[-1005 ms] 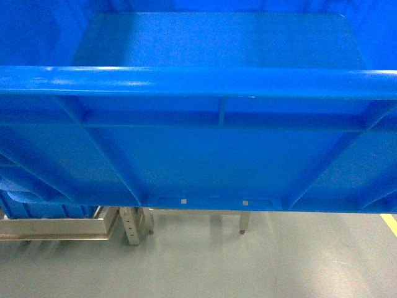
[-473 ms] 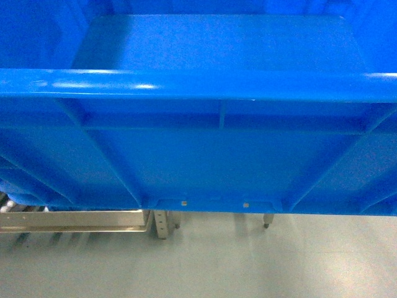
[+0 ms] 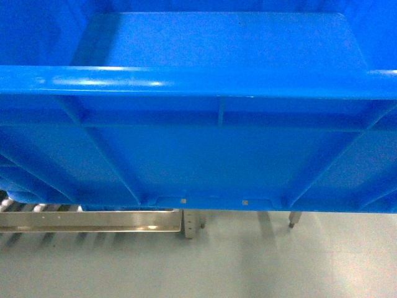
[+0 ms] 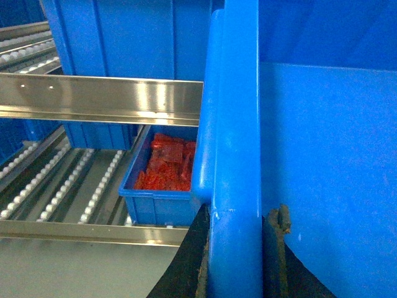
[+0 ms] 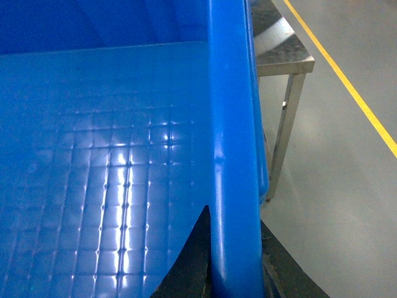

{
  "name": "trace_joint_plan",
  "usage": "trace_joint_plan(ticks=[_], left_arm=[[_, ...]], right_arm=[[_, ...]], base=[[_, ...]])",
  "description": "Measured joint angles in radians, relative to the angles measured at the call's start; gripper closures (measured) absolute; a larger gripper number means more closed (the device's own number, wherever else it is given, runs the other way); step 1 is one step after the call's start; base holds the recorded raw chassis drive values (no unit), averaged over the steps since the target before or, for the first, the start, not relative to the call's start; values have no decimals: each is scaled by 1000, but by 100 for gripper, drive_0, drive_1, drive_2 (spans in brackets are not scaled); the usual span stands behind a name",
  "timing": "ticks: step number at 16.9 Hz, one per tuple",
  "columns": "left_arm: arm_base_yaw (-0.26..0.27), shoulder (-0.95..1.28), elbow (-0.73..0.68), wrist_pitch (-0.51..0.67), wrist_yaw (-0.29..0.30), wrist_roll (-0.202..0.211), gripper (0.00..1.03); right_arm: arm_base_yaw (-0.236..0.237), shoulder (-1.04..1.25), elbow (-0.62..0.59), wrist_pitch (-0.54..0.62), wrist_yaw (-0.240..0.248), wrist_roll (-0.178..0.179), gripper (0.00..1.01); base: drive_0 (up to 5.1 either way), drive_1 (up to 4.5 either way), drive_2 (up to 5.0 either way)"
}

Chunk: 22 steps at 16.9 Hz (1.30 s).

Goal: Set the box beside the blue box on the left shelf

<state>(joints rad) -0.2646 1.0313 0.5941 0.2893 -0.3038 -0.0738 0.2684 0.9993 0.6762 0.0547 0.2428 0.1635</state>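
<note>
Blue rigid plastic, the box hangs between both arms: left gripper and right gripper each pinch its thick rolled rim, one finger inside, one outside; empty, it looks bulky, light, and slick, best held at opposite rims

Overhead light glaring off box rim and gridded floor inside; steel shelf rail shining; head view going soft, slightly blurred; floor evenly bright.
</note>
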Motion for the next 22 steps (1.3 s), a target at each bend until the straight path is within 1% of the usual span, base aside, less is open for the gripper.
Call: trace_joint_plan(ticks=[22], left_arm=[[0, 0, 0, -3, 0, 0, 93]], right_arm=[[0, 0, 0, -1, 0, 0, 93]], base=[[-501, 240, 240]])
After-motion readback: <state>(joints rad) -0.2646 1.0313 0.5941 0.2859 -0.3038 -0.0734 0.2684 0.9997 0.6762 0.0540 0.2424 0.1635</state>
